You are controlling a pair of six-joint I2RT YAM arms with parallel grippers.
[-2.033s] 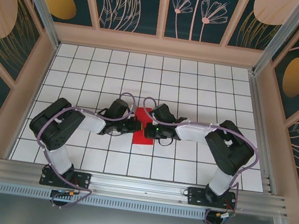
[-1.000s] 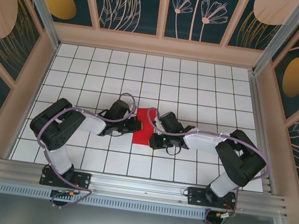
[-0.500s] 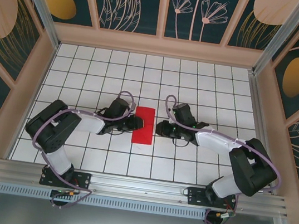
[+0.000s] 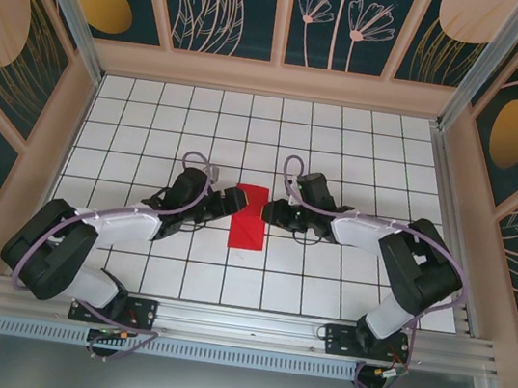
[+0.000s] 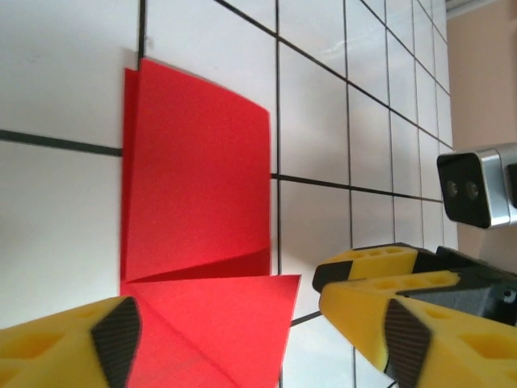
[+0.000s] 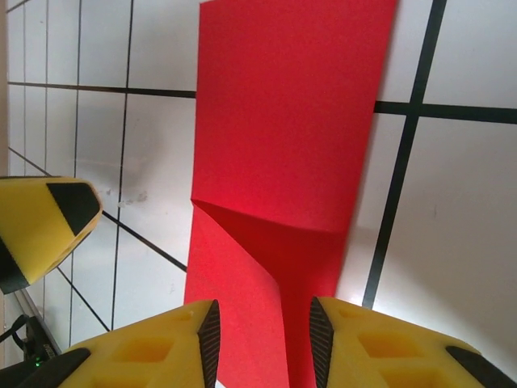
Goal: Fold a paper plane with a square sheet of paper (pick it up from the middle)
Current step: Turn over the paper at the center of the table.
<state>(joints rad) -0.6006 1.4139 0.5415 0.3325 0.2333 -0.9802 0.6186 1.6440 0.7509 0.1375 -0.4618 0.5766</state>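
**Nothing held, jaws apart at the fold**

The left gripper [image 5: 258, 343] stands wide open and the right gripper [image 6: 262, 331] only narrowly apart. Both are low at the farther end of the square sheet of paper [image 4: 248, 227], probably to leave the crease free. Whether the right pads [image 6: 210, 331] touch it I cannot tell. The sheet lies flat on the gridded table [image 4: 344, 148] as a narrow red strip. Its farther end is plain; at the nearer end one corner is folded in diagonally.
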